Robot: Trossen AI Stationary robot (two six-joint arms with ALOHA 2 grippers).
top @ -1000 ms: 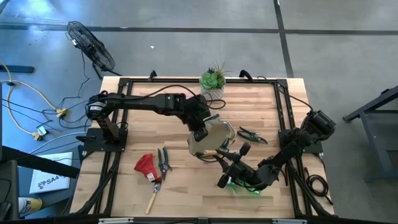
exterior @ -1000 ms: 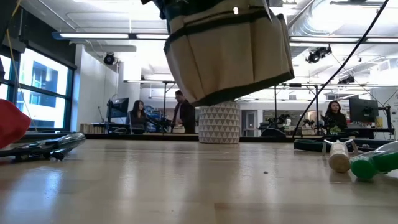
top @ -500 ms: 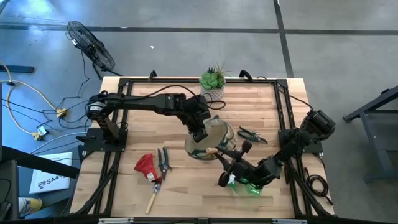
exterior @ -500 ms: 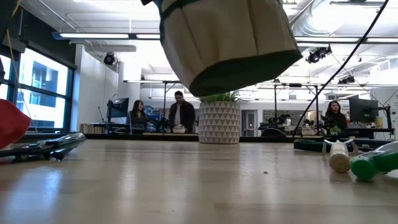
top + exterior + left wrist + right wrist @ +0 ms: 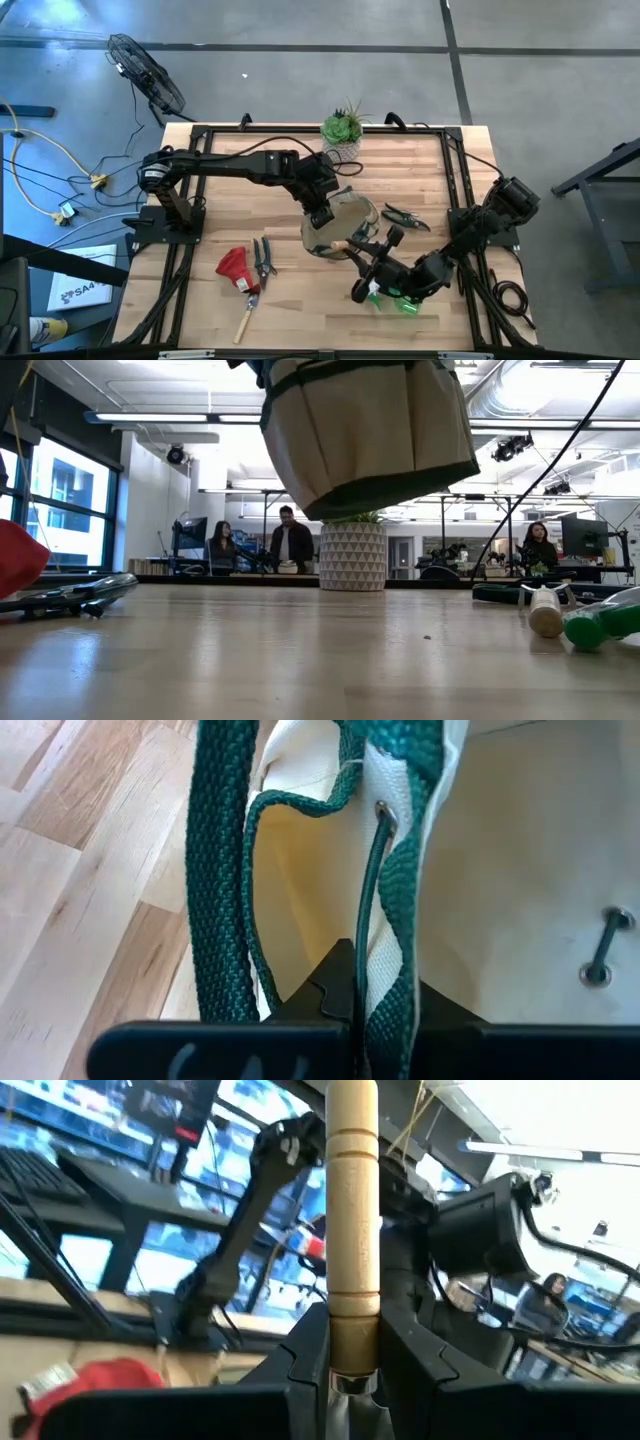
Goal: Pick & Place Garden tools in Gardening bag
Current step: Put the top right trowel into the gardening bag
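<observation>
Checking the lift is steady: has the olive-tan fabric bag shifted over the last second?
Yes, slightly. In the low view the olive-tan fabric bag hangs higher against the white patterned pot than a second ago, tilting differently.

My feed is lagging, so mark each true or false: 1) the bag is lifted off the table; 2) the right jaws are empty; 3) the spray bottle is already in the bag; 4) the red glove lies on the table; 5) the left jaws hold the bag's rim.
1) True: the gardening bag hangs clear of the table.
2) False: the right gripper clamps a wooden-handled tool.
3) False: the green spray bottle lies on the table.
4) True: the red glove lies beside the pruners.
5) True: the left gripper pinches the green rim.
</observation>
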